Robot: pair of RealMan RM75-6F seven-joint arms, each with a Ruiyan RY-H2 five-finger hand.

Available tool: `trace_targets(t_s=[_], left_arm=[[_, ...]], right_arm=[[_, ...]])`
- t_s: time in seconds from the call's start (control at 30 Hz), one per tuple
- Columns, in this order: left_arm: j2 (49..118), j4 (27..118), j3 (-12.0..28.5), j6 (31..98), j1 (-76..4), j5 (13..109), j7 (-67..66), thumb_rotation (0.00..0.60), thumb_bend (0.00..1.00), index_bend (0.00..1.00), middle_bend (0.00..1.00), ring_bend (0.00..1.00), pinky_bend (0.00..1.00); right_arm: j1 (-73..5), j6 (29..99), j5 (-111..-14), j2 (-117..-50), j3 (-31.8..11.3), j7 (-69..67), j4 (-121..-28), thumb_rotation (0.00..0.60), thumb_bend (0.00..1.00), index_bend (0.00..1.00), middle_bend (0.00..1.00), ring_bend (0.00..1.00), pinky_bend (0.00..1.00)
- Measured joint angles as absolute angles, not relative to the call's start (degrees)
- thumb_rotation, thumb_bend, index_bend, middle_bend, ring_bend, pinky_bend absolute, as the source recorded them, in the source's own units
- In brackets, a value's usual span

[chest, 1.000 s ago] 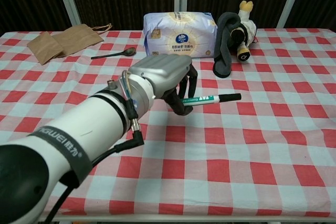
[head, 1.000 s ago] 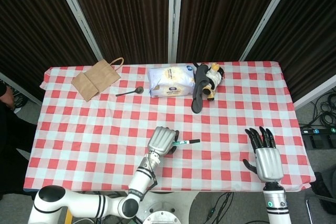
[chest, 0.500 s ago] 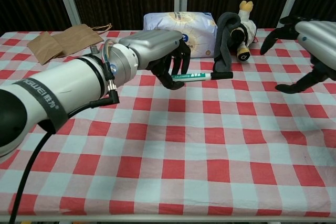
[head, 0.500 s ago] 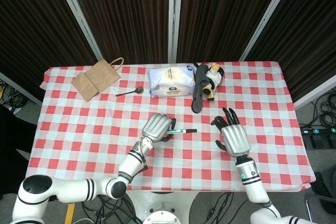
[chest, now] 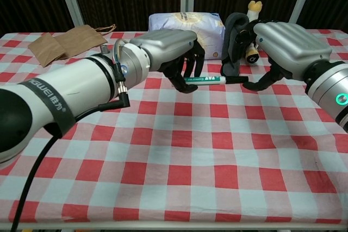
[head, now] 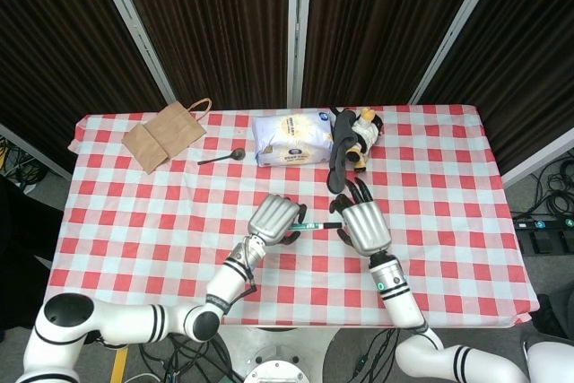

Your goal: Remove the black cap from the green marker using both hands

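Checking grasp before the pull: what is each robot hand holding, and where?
The left robot hand grips the green marker by its barrel. The right robot hand is at the black cap; a grip cannot be told.

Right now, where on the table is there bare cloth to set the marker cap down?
The near strip of red-checked tablecloth below both robot hands is bare, as is the right end past the stuffed penguin toy. It is crowded at the back: brown paper bag, spoon, white and lilac tissue pack, and mid-table around the green marker.
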State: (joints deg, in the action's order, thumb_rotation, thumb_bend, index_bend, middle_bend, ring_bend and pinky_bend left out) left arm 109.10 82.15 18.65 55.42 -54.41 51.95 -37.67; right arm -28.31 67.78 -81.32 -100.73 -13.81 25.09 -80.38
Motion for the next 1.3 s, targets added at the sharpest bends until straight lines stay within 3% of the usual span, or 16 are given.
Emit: trace_targets(t_s=[0.87, 1.3], left_arm=[[108.67, 82.91, 16.92, 57.71, -55.81, 50.46, -36.21, 0.6, 0.41, 0.58, 0.59, 0.52, 0.56], [107.95, 83.45, 16.12, 58.03, -55.8, 50.29, -35.55, 0.6, 0.41, 0.57, 0.59, 0.52, 0.56]], right_arm=[[-30.57, 70.73, -80.76, -105.94, -11.97, 22.62, -74.86, 0.6, 0.16, 0.6, 0.56, 0.24, 0.15], [-31.03, 71.48, -80.42, -106.62, -11.84, 22.56, -73.89, 0.6, 0.27, 0.74, 0.67, 0.32, 0.19]])
